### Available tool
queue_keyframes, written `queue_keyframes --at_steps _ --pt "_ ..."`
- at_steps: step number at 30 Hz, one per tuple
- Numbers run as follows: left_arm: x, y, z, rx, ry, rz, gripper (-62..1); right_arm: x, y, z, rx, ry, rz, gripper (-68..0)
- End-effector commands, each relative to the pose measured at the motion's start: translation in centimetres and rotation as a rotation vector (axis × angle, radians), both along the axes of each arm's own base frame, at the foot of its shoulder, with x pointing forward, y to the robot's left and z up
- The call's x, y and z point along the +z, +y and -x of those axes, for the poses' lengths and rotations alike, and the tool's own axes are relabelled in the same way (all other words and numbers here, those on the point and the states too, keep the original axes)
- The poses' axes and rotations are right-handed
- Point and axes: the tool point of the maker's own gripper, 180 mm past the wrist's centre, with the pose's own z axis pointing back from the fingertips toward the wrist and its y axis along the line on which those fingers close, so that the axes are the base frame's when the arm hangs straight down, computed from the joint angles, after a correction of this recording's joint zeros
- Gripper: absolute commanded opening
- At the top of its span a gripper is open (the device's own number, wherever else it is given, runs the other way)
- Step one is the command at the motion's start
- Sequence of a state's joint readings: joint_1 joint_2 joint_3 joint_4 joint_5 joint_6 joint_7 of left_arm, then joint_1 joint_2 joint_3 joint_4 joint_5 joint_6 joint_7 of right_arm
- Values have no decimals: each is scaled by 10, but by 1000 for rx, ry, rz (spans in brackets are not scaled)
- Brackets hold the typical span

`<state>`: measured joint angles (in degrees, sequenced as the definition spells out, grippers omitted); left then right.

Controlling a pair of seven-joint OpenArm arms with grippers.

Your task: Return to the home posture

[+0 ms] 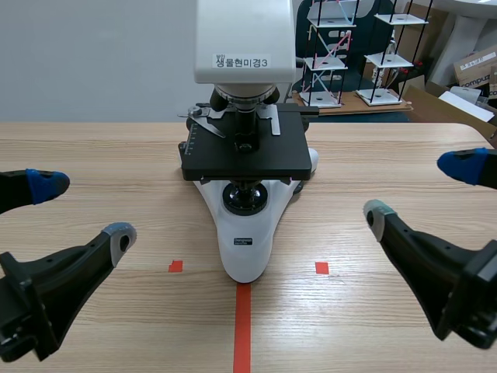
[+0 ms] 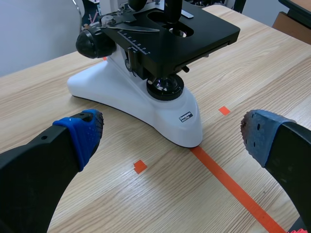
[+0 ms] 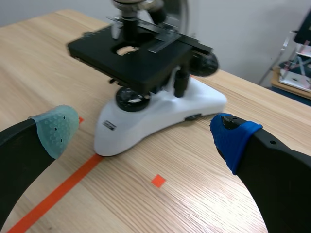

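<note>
Left pincer (image 1: 84, 210), right pincer (image 1: 419, 191) both wide open, empty — white-and-black microscope (image 1: 245, 249) stands between
Centred ahead on the wooden tabletop (image 1: 93, 155), seemingly equidistant.

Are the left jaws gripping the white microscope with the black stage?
No, the left jaws stand wide open, with bare wooden table between them and the white microscope with the black stage.

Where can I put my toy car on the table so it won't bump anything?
Bare wood lies between the microscope and the left gripper, and likewise toward the right gripper. The far corners of the table, beside the stage, are free too. The middle is crowded: the microscope stands there.
</note>
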<state>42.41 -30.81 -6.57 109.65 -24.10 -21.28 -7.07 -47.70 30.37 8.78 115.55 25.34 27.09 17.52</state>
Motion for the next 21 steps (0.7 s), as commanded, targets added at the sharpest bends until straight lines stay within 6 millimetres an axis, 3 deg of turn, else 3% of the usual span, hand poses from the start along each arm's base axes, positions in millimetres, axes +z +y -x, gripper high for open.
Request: queue_keyframes --at_steps 1,21 --pt "6 -1 1 2 -13 18 -13 12 6 -2 37 -38 -5 -83" --pt "6 -1 1 2 -13 18 -13 11 5 -5 43 -23 10 -84"
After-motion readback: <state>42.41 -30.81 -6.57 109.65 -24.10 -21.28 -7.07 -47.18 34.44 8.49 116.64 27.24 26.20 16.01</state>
